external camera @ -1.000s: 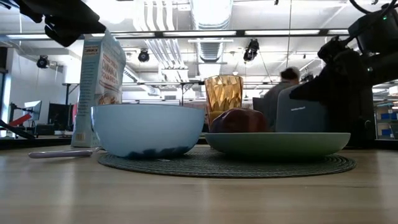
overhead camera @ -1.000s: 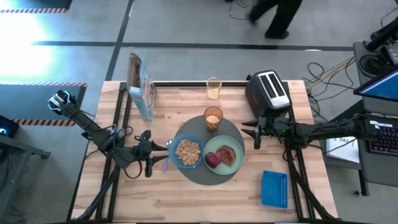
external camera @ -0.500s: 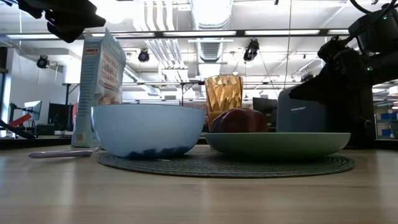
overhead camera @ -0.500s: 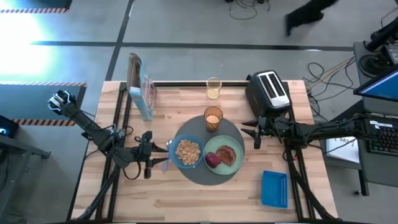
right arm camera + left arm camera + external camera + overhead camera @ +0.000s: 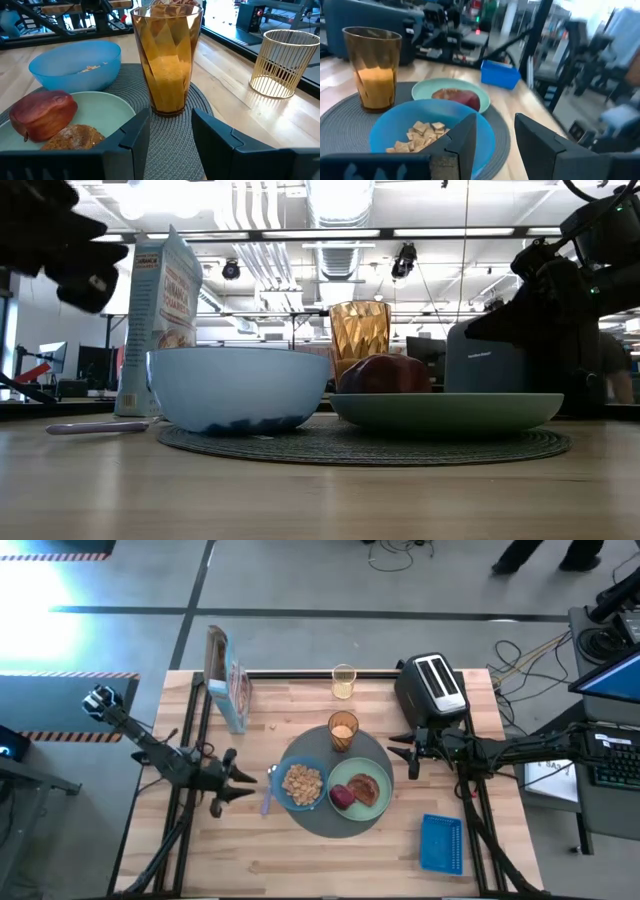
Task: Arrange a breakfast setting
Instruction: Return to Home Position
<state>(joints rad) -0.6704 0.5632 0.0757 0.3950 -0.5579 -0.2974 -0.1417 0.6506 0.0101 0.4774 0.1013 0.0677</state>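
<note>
A round dark-grey mat (image 5: 322,817) lies mid-table. On it stand a blue bowl (image 5: 303,783) of cereal, a pale green plate (image 5: 374,774) with an apple and bread, and a glass of orange drink (image 5: 343,730). A pale spoon (image 5: 266,798) lies flat on the wood just left of the mat. My left gripper (image 5: 243,786) hovers left of the spoon, level, pointing at the bowl (image 5: 420,125); it is open and holds nothing (image 5: 495,130). My right gripper (image 5: 397,755) waits right of the mat, open and holding nothing (image 5: 170,125), facing the glass (image 5: 167,55).
A black toaster (image 5: 432,688) stands at the back right beside my right arm. A blue cereal box (image 5: 228,680) stands at the back left. A pale wire cup (image 5: 343,681) sits at the far edge, a blue basket (image 5: 441,843) near the front right.
My left gripper has drawn back toward the table's left edge, away from the spoon, and sunk lower. It has tipped from a downward slant to level. The spoon and the rest of the setting have stayed in place.
</note>
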